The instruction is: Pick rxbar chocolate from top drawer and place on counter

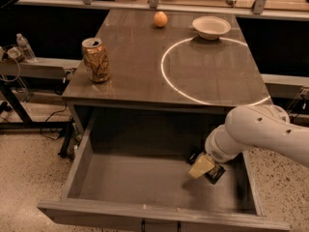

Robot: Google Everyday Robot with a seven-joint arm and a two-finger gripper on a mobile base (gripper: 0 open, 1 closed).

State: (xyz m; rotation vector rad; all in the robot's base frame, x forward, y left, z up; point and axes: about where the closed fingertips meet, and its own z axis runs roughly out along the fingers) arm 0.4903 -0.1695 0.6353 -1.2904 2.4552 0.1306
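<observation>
As the flat rxbar chocolate [216,175] seems slippery, pinch its edges. The gripper [202,166] is over it in the top drawer [145,212]; I cannot tell its state.

Pale tan gripper [202,166] inside grey top drawer [135,182], seemingly black rxbar chocolate [216,174], gold soda can [96,60], white-circled grey-brown counter [135,57]

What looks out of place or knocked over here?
Nothing stands out. The soda can and bowl stand upright on the counter, nothing spilled. The gripper is down in the open top drawer, over the rxbar chocolate, which lies slightly askew.
</observation>
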